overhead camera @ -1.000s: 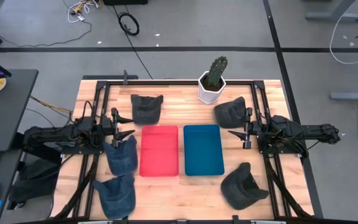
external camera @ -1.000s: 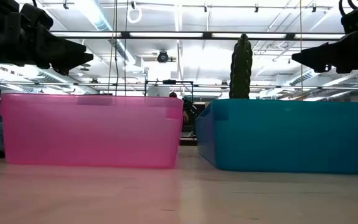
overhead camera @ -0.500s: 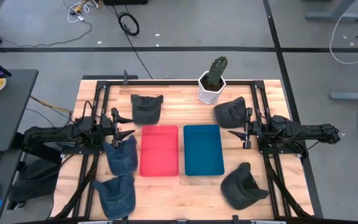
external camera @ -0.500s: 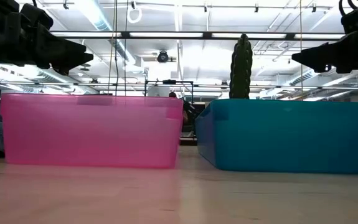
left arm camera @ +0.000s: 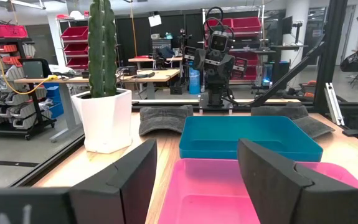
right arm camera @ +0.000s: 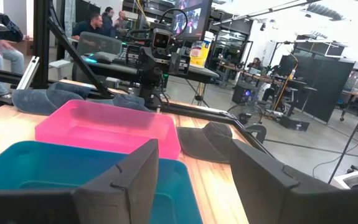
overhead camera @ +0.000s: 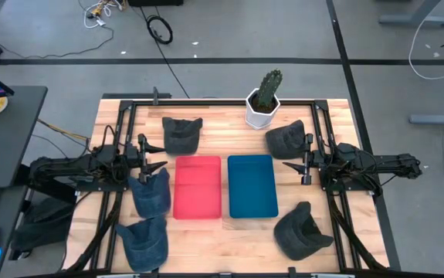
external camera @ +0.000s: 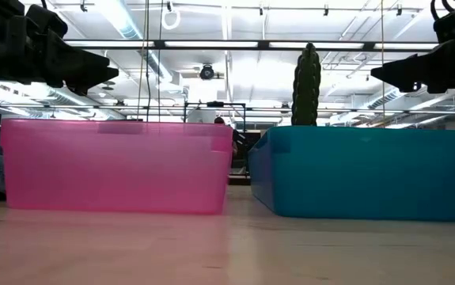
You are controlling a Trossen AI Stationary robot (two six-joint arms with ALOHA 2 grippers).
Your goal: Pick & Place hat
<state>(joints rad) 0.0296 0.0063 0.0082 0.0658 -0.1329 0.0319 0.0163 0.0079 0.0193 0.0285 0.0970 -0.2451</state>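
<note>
both the left claw (overhead camera: 158, 157) and right claw (overhead camera: 289, 167) are partly open, holding nothing.

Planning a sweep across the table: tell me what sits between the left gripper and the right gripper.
In the high view, the pink bin and the blue bin lie side by side between the left gripper and the right gripper.

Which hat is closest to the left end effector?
The blue denim hat just left of the pink bin. It lies right under the left end effector, open and empty; the other blue hat sits at the table's front edge.
</note>
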